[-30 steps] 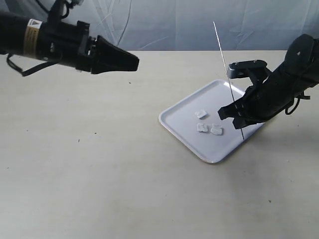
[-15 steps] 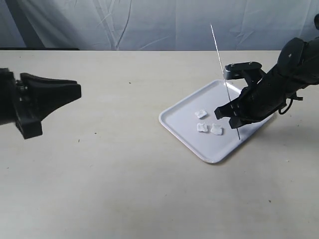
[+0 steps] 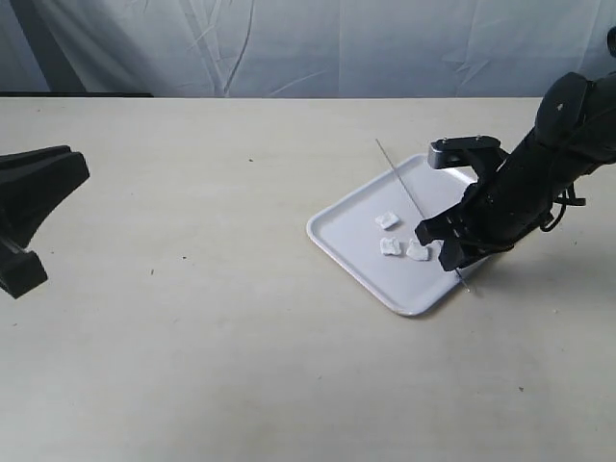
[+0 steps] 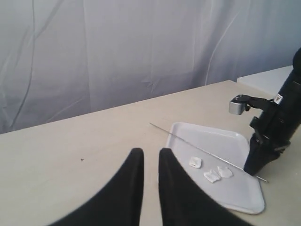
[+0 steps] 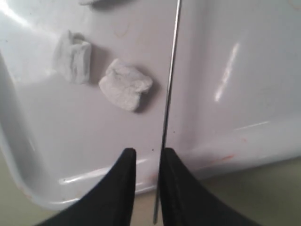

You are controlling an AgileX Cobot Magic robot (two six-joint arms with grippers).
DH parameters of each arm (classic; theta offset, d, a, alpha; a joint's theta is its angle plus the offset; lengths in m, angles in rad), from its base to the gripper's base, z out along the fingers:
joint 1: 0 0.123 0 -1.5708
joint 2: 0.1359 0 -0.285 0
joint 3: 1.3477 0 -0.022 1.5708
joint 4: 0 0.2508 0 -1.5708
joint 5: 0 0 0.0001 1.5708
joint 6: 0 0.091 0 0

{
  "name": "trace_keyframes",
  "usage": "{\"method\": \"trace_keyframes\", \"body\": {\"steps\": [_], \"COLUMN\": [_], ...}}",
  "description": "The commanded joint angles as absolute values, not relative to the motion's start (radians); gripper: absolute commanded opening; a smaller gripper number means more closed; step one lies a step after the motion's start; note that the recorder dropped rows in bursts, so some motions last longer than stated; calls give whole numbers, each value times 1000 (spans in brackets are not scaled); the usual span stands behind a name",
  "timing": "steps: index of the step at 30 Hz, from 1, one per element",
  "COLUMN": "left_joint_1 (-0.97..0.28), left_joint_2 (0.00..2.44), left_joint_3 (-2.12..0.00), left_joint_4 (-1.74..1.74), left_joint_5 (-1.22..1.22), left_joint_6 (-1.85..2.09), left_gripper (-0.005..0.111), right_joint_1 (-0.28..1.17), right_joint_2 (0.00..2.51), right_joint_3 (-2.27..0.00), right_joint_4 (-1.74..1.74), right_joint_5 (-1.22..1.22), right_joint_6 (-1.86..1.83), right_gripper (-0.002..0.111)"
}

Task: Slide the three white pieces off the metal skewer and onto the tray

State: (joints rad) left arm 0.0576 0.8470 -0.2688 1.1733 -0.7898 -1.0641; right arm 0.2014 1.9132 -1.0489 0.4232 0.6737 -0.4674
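Right gripper (image 5: 148,151) pinches metal skewer (image 3: 404,183) near lower end. Arm reaches in from right edge of table (image 3: 192,337), wrist angled down over right corner of tray (image 3: 399,284). Skewer leans toward far-left. Three white pieces (image 3: 391,246) lie loose mid-tray. Left gripper (image 4: 151,151) over table's left edge, jaws near-closed on nothing.

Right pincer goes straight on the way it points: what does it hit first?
Probably the tray floor just inside its rim, beside a white piece. Depth is hard to judge from these views.
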Motion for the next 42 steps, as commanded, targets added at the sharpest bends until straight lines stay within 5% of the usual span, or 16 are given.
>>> {"method": "trace_keyframes", "body": {"steps": [1,13,20,29,42], "left_joint_1": [61,61,61,61,61], "left_joint_2": [839,743,475,195,161], "left_joint_3": [-263,-227,-41,-8,-6], "left_joint_4": [1085,1004,886,1070,1100], "left_joint_5": [-703,-620,-584,-497,-475], "left_joint_6": [-1062,-864,-964,-1165,-1299], "left_gripper": [13,13,13,13,13], "right_joint_1": [201,201,201,201,201], "right_joint_2": [1909,1574,1325,1008,428], "right_joint_3": [-1056,-1082,-1082,-963,-783], "right_joint_4": [423,363,363,289,302], "right_joint_5": [693,817,921,1046,1116], "right_joint_6": [-472,-472,-455,-433,-301], "right_gripper": [19,20,42,42,42]}}
